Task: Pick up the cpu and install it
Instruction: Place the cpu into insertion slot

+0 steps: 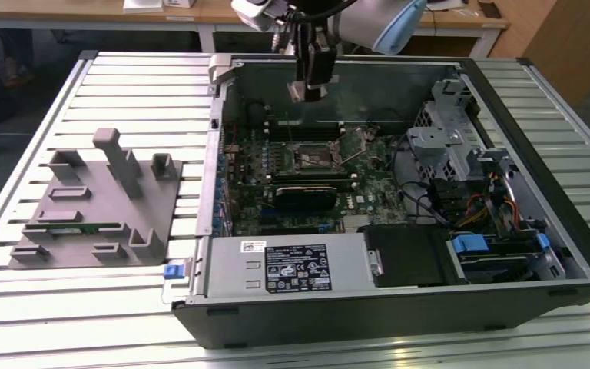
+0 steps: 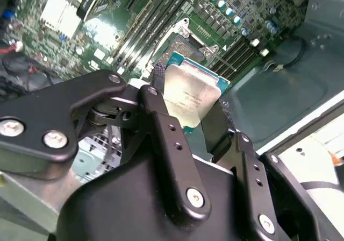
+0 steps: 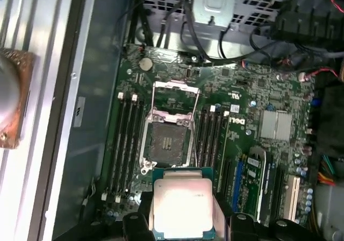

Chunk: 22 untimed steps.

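The cpu [image 3: 181, 206], a small square chip with a pale silver top and a green rim, is clamped between my gripper's [image 3: 183, 229] black fingers [image 2: 161, 125]. It hangs in the air above the motherboard [image 3: 252, 160] inside the open computer case [image 1: 541, 131]. Beneath and just ahead of it lies the bare CPU socket [image 3: 168, 144], with its metal load frame [image 3: 176, 93] swung up. In the exterior view my gripper [image 1: 309, 88] hovers over the case's back part, above and behind the socket [image 1: 309, 157]. In the second wrist view the cpu [image 2: 193, 87] covers part of the socket frame [image 2: 185, 36].
A grey plastic tray [image 1: 95, 204] with upright posts sits on the slatted table at the exterior view's left. Memory slots [image 3: 124, 144] flank the socket. A black block [image 1: 300, 196], a drive cage [image 1: 449, 131], cables and the power supply [image 1: 285, 265] crowd the case. A copper-edged part [image 3: 8, 106] rests outside the case wall.
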Available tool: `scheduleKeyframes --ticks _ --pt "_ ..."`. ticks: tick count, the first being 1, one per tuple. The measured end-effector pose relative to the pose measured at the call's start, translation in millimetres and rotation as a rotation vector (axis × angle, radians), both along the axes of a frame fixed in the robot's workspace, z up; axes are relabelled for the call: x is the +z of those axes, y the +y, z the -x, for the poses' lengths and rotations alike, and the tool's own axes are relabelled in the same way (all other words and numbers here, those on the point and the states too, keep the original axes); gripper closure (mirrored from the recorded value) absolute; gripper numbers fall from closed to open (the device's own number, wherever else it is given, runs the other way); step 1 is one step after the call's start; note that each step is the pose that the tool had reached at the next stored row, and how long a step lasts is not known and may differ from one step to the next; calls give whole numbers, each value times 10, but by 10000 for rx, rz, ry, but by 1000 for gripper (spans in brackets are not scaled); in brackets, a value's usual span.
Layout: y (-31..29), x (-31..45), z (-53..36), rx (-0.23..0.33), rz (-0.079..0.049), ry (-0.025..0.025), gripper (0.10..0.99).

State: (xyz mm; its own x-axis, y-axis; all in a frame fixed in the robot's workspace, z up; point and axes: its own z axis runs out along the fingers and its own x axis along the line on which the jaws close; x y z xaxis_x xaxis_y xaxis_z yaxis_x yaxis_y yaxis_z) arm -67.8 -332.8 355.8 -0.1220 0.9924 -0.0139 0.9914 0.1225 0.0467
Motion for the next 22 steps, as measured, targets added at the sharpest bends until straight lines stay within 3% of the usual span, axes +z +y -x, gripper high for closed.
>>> scheduleKeyframes --ticks 7,12,22 --pt "1 -31 0 -1194 -1 0 561" --pt "2 -74 -52 -1214 -7 4 561" --pt "6 -165 -61 -1218 -6 29 561"
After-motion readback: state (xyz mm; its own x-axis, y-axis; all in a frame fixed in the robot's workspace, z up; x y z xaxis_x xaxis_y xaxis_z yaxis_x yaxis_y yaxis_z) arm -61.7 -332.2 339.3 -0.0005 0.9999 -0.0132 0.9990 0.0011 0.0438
